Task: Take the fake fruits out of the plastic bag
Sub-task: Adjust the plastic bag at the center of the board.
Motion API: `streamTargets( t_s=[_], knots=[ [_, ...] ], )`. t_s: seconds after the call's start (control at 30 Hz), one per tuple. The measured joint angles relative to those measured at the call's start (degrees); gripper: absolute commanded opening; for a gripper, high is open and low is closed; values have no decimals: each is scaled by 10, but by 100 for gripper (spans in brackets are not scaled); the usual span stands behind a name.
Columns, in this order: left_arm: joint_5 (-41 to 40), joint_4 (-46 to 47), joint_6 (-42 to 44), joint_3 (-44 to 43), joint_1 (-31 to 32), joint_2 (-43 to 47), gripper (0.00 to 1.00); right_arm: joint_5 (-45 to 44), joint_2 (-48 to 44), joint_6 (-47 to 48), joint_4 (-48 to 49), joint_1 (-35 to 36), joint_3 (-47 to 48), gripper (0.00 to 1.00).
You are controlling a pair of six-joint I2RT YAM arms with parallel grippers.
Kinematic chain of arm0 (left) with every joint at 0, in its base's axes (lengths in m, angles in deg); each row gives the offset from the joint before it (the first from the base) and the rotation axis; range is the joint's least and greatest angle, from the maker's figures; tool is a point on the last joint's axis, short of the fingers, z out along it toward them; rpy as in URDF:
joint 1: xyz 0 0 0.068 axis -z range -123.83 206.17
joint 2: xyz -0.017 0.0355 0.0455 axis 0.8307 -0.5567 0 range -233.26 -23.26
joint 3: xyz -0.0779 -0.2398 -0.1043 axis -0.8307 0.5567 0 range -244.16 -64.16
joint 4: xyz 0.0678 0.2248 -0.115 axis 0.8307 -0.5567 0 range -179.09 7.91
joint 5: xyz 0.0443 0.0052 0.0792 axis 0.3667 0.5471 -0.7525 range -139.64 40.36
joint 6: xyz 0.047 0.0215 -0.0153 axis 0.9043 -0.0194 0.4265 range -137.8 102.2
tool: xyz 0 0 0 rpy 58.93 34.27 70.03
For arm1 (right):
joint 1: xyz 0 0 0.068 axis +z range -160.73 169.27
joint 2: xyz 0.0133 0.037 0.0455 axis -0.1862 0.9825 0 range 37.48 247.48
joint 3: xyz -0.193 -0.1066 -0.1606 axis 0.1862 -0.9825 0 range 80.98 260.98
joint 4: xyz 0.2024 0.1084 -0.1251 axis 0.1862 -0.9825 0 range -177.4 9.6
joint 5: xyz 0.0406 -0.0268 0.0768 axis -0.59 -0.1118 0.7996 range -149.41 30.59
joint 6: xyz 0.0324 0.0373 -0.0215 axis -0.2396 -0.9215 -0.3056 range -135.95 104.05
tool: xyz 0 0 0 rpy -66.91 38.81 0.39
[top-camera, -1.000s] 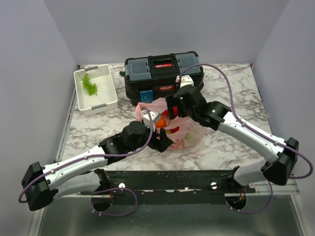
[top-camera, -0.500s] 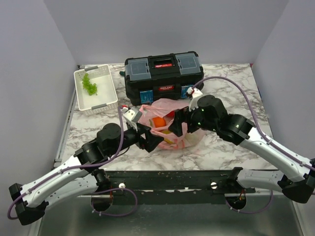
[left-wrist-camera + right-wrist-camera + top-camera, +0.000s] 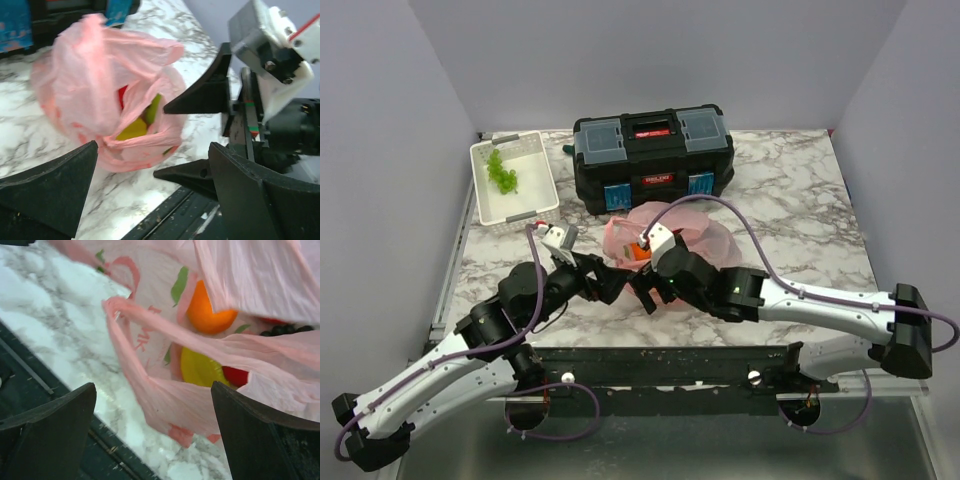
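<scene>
My left gripper [image 3: 152, 144] and right gripper [image 3: 152, 384] both gape empty, crowded together at the bag [image 3: 685, 225] slumped on the worktop [image 3: 790, 180]. I fear they collide, or pinch thin plastic instead of the orange [image 3: 207, 312] inside.

The bag [image 3: 692, 232] lies on the counter [image 3: 800, 200] just in front of the toolbox [image 3: 653, 158], with an orange [image 3: 638, 252] showing inside. My left gripper [image 3: 618, 284] and right gripper [image 3: 642, 292] sit close together farther in front of the toolbox, by the bag. Left of the toolbox, a basket [image 3: 525, 200] holds grapes [image 3: 502, 172].
</scene>
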Motion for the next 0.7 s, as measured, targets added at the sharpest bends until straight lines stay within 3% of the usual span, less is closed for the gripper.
streamTargets(
  t_s=[0.17,0.23,0.27,0.33,0.4,0.5,0.7],
  knots=[
    [-19,-56,6,11,-17,2,93,-132,62,-11,-16,16,39,85],
    [20,-60,1,15,-12,-4,93,-178,72,-27,-18,14,39,77],
    [42,-60,-1,15,-6,-5,92,-198,74,-34,-16,12,35,64],
    [73,-55,-6,19,2,-7,91,-216,64,-37,-3,10,18,27],
    [87,-44,-10,26,2,-5,91,-219,36,-36,13,10,-6,13],
    [108,-12,-22,41,2,-2,90,-217,-19,-33,23,10,-31,5],
    [188,80,-25,39,2,-74,87,-193,-144,-64,18,10,-52,5]
  ],
)
